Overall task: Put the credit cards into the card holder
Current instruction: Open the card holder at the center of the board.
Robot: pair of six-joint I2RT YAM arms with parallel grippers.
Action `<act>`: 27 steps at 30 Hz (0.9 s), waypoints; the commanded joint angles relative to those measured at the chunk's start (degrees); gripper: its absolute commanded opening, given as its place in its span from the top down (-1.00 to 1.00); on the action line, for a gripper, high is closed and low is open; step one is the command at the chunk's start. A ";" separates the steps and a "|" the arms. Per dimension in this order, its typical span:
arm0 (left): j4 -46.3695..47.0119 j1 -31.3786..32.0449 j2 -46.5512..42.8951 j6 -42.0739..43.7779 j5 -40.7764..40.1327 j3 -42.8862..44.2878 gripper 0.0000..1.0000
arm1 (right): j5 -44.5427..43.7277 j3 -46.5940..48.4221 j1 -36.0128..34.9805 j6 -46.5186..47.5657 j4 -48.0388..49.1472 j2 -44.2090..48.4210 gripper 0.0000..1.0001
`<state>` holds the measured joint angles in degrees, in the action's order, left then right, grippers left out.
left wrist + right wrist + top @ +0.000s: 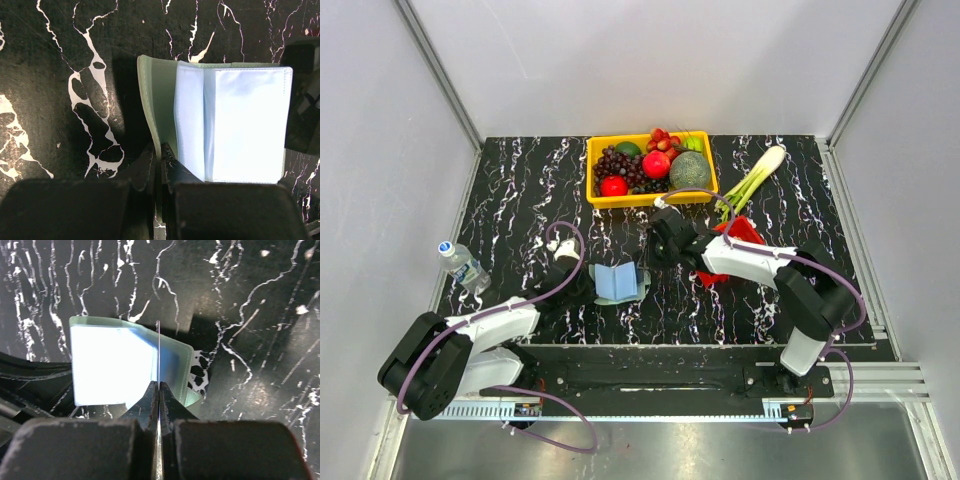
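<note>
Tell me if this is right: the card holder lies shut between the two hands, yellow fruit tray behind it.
Not shut: the card holder lies open, clear pockets showing, as the left wrist view shows. It does lie between the left hand and right hand, the yellow fruit tray behind it.

- Black, white-veined marble-pattern table (520,190) fills the enclosure floor.
- Pale grey walls (650,60) rise behind and beside the table.
- Brushed-metal ledge (670,450) fronts the table.

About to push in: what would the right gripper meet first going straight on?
Probably the card holder, its open pockets just beyond the thin card pinched in the right gripper; depth unclear.
</note>
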<state>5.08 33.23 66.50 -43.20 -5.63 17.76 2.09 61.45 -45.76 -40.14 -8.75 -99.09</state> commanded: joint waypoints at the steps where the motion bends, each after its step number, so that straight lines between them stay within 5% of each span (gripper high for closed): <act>1: -0.69 0.25 1.00 -0.39 -0.09 -0.80 1.00 | 6.60 -0.02 0.23 -2.22 6.55 0.30 1.00; 27: 4.67 0.34 1.00 -0.92 2.64 -1.32 1.00 | 11.89 5.79 -3.37 -1.17 8.05 -8.05 1.00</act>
<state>7.46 33.30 66.98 -43.66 -4.08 17.19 13.69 64.79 -48.64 -41.85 -3.01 -106.28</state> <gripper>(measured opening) 0.037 0.010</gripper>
